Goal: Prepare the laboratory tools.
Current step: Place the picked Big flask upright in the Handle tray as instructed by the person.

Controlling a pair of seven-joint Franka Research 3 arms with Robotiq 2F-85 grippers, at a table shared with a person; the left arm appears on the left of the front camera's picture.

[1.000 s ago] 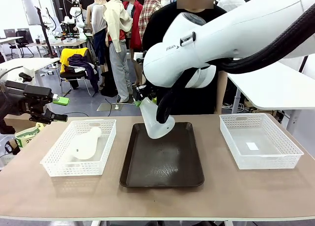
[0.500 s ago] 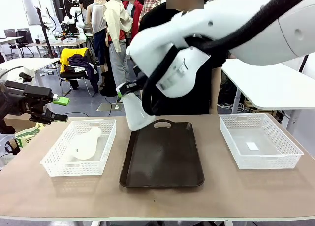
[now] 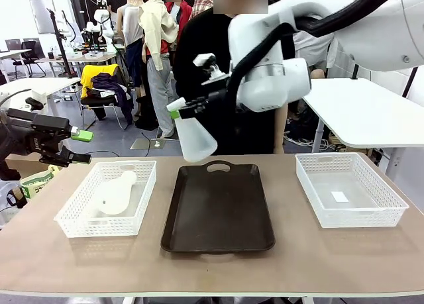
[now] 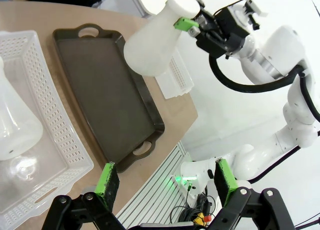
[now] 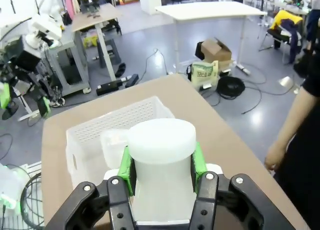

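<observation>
Front view, upper centre: right jaws grasp Erlenmeyer flask (image 3: pixel 197 140) by neck, base free, likely for standing on tray (image 3: pixel 218 211); left jaws released.

The raised flask (image 3: pixel 196 140) at upper centre and the lying flask (image 3: pixel 118 193) look frosted, translucent white and matt. The left basket (image 3: pixel 93 228) and right basket (image 3: pixel 361 218) are white mesh plastic. The dark brown tray (image 3: pixel 218 218) is smooth and faintly glossy. The table (image 3: pixel 331 264) is matt tan.

Two flasks (image 3: pixel 197 142) (image 3: pixel 116 195), seemingly; two baskets (image 3: pixel 99 228) (image 3: pixel 361 219); one tray (image 3: pixel 218 211).
</observation>
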